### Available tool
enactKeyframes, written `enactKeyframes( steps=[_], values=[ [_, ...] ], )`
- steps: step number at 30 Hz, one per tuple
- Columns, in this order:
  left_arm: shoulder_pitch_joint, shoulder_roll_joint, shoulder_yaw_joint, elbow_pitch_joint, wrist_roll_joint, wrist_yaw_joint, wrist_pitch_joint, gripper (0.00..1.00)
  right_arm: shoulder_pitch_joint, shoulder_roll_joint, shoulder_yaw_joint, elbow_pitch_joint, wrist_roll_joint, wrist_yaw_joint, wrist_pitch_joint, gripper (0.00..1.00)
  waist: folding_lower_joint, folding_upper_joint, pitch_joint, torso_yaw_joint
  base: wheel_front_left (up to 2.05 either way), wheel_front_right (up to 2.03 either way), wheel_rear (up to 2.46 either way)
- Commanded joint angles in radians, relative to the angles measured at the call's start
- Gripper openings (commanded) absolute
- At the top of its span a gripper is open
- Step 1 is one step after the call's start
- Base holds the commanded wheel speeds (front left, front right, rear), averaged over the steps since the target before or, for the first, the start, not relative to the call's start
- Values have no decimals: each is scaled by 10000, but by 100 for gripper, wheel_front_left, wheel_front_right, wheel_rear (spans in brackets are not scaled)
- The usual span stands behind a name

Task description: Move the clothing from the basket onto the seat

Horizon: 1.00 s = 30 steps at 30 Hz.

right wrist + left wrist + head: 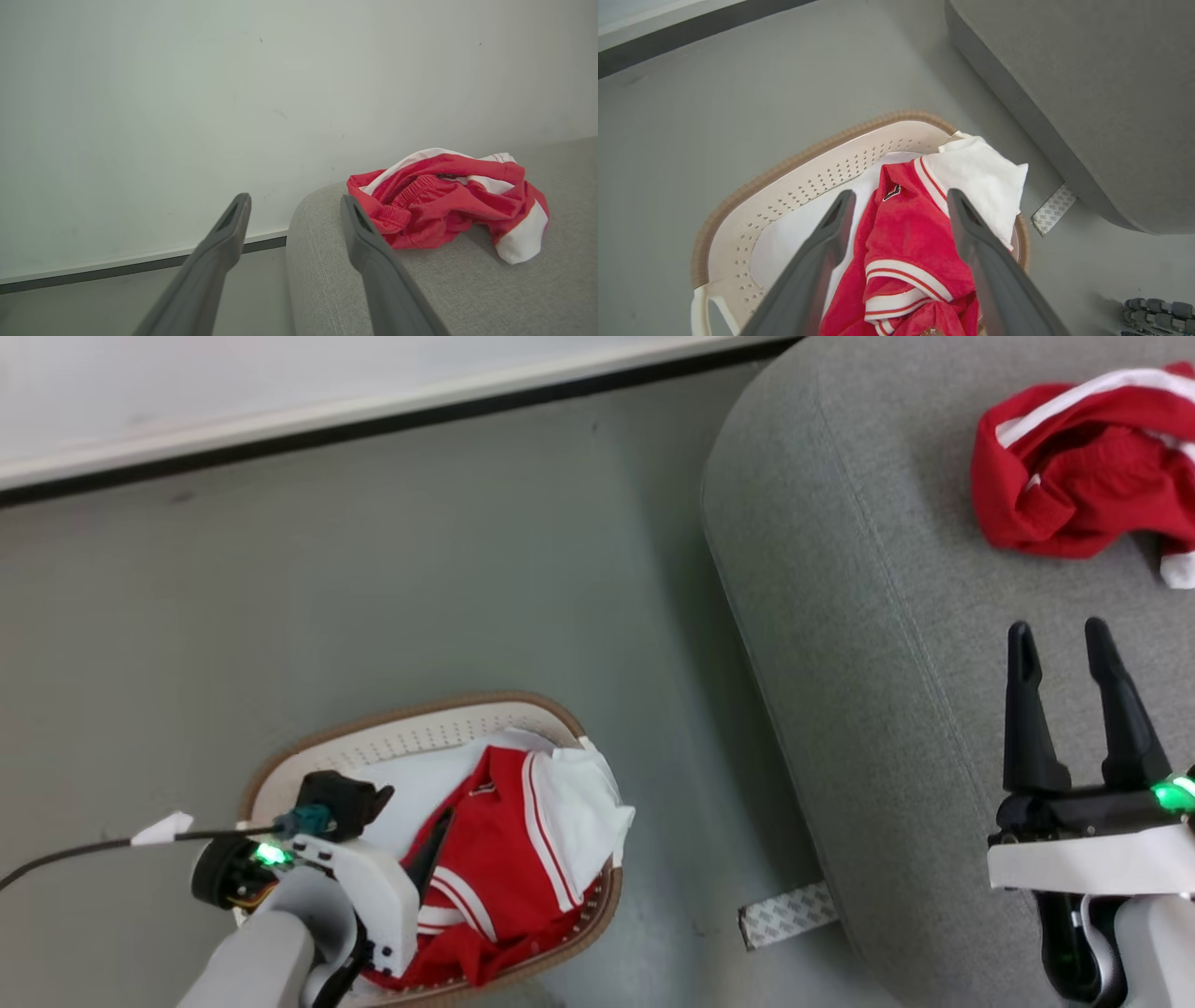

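Left hand (900,198): wide open, both long dark fingers spread either side of the red fabric, lined up for a pinch with nothing gripped yet. Whether the tips already touch cloth, I cannot tell.
Red jersey (495,859): lower left of the head view, heaped in the basket. It's soft and crumpled, with white bands and thin stripes bending over the folds. That raised ridge between the fingers looks like the easiest bit to catch.
White cloth (583,803): it spills over the basket's right rim, limp and plain. Panel of the jersey or a separate piece? Too tangled to say.
Basket (392,711): cream plastic with rounded corners, rows of little holes and a ribbed brown rim. It sits on the floor (420,569) to the left of the seat, so the carry should be short.
Right hand (1058,635): lower right, jaws parted and empty, hovering over the cushion out of the way.
Red shorts (1074,476): upper right, already lying on the seat, bunched up, with an elastic waistband and a white side panel showing.
Seat (887,616): big, light grey, woven upholstery with rounded edges. There's plenty of bare cushion beside the shorts for the jersey.
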<state>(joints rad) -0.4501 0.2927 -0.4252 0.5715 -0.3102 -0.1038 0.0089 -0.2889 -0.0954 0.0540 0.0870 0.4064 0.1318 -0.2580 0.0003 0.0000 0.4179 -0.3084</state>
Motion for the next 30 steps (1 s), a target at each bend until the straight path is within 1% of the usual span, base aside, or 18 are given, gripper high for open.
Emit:
enactKeyframes(
  steps=[1, 3, 7, 11, 13, 18, 22, 26, 30],
  values=[
    [-320, 132, -168, 363, 190, -79, 131, 100, -279, 49, -94, -125, 66, -22, -75, 100, -3, 0, 604, -173, 0, 0, 0],
    [-603, 139, -406, 837, 172, -153, 322, 100, -448, 93, -176, -237, 108, -22, -70, 100, -3, 0, 899, -210, 0, 0, 0],
    [-1176, 261, -891, 1734, 181, -241, 708, 100, -835, 250, -381, -678, 561, -22, -70, 100, -3, 0, 1522, -284, 0, 0, 0],
    [-1751, 424, -1339, 2582, 148, -262, 958, 100, -1221, 350, -446, -1179, 718, -22, -72, 100, -3, 0, 2167, -376, 0, 0, 0],
    [-1997, 481, -1731, 2899, 49, -269, 1140, 100, -1359, 379, -492, -1427, 751, -22, -74, 100, -3, 0, 2457, -431, 0, 0, 0],
    [-2582, 729, -2779, 3448, -348, -255, 1655, 100, -1596, 439, -642, -1982, 826, -22, -74, 100, -3, 0, 3142, -567, 0, 0, 0],
    [-3038, 870, -3576, 3606, -838, -256, 2005, 100, -1660, 454, -695, -2254, 870, -22, -74, 100, -3, 0, 3564, -652, 0, 0, 0],
    [-3504, 1002, -4310, 3628, -1321, -257, 2190, 100, -1701, 459, -668, -2377, 1123, -22, -75, 100, -3, 0, 3899, -745, 0, 0, 0],
    [-3902, 1038, -4810, 3843, -1857, -258, 2459, 100, -1746, 458, -603, -2376, 1210, -22, -75, 100, -3, 0, 4097, -822, 0, 0, 0]
  ],
)
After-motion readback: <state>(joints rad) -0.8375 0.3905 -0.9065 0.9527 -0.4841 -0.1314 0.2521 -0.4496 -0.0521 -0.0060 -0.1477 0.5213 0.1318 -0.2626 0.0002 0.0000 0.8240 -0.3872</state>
